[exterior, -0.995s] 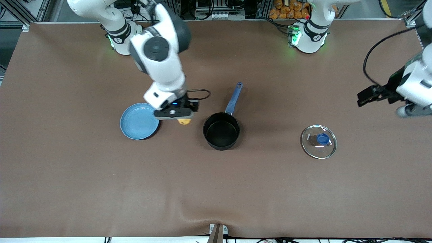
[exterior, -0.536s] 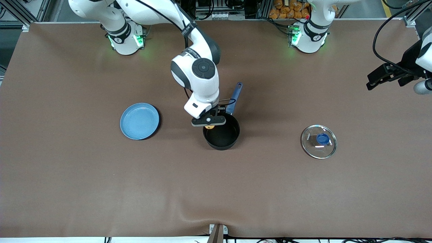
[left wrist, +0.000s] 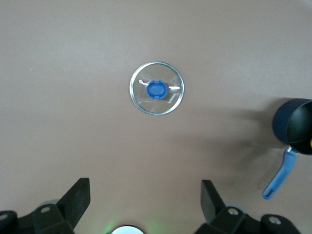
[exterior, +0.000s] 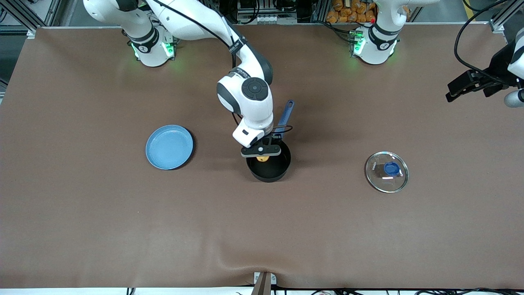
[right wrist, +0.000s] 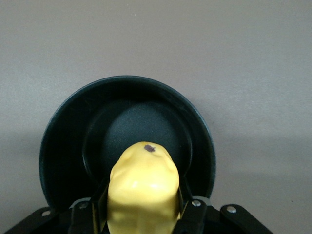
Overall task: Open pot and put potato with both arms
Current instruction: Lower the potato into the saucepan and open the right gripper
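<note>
The right gripper hangs over the open pot, its fingers clamped on the potato. In the right wrist view the yellow potato, with one small dark spot on its skin, sits pinched between the two black fingers directly above the pot's black inside. The pot stands near the middle of the table, and its long blue handle points toward the robots' bases.

The glass lid with its blue knob lies flat on the table toward the left arm's end, well apart from the pot. In the left wrist view a small white marking shows on the lid's glass beside the knob, too small to read.

The left gripper waits up in the air over the table's edge at the left arm's end, its fingers spread wide and holding nothing.

A flat light-blue plate lies toward the right arm's end, well apart from the pot.
</note>
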Motion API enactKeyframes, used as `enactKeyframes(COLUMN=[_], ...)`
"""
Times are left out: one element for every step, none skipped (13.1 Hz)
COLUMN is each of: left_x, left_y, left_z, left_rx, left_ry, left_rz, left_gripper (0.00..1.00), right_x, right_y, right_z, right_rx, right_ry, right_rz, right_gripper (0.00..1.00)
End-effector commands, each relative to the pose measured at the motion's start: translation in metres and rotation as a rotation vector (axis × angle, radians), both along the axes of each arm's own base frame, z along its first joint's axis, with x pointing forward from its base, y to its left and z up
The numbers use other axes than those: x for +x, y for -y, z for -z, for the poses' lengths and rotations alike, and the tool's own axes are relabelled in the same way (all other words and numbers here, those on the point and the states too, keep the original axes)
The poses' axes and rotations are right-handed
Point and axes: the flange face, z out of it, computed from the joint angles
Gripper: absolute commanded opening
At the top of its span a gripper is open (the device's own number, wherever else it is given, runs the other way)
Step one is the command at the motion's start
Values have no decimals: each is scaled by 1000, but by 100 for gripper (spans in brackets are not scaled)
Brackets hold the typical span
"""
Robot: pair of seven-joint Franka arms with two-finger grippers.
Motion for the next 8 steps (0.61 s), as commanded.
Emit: enactKeyframes(left_x=[-4,-4,-4,-4,-4,-4,-3,-3], left_y=[0,1,2,3,3,3,4,5], left_z=[1,1,2,2,2,3,4,4], left_rx=[-29,-30,-30,-30,-30,-30,-31,-39], left_ry=[-6,-4,-6,-7,-7,-9,-11,-11], left_rz=[0,4,6,7,7,7,9,10], left_gripper=[100,100,100,100,100,100,100,100], right_x=[1,-1,0,-2,-2,-2,-4,-3], right_y=[-17,-22,-25,-29,-32,-35,-38,-38], right_z=[10,15,18,23,26,30,35,39], right_rx=[-9,-11,-11,-13,-14,-16,-19,-23], right_ry=[29,30,32,32,33,36,35,35], right_rz=[9,8,5,-1,-3,-8,-14,-13], right_gripper=[0,0,0,0,0,0,0,0])
